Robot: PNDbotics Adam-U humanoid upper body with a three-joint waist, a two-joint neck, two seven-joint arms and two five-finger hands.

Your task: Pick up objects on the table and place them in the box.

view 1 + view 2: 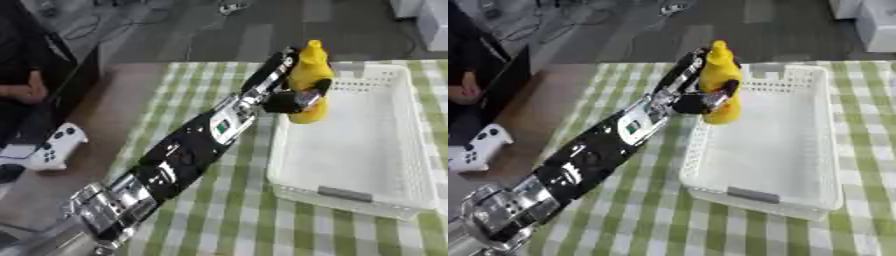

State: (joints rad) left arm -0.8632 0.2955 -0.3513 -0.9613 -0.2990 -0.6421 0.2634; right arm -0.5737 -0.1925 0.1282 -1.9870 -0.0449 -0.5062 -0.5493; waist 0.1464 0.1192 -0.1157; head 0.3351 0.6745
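A yellow squeeze bottle (310, 70) with a pointed cap is held upright over the far-left corner of the white slatted box (411, 150). My left hand (282, 89) is shut on it, fingers behind the bottle and the thumb curled across its front. The bottle's lower end hangs just inside the box's left wall. The long black and silver left arm (188, 155) stretches diagonally from the lower left corner. The inside of the box is bare white. My right hand shows in neither view.
A green and white checked cloth (227, 210) covers the table. A white game controller (54, 146) lies on the brown table surface at the left. A person sits at the far left edge, apart from the work.
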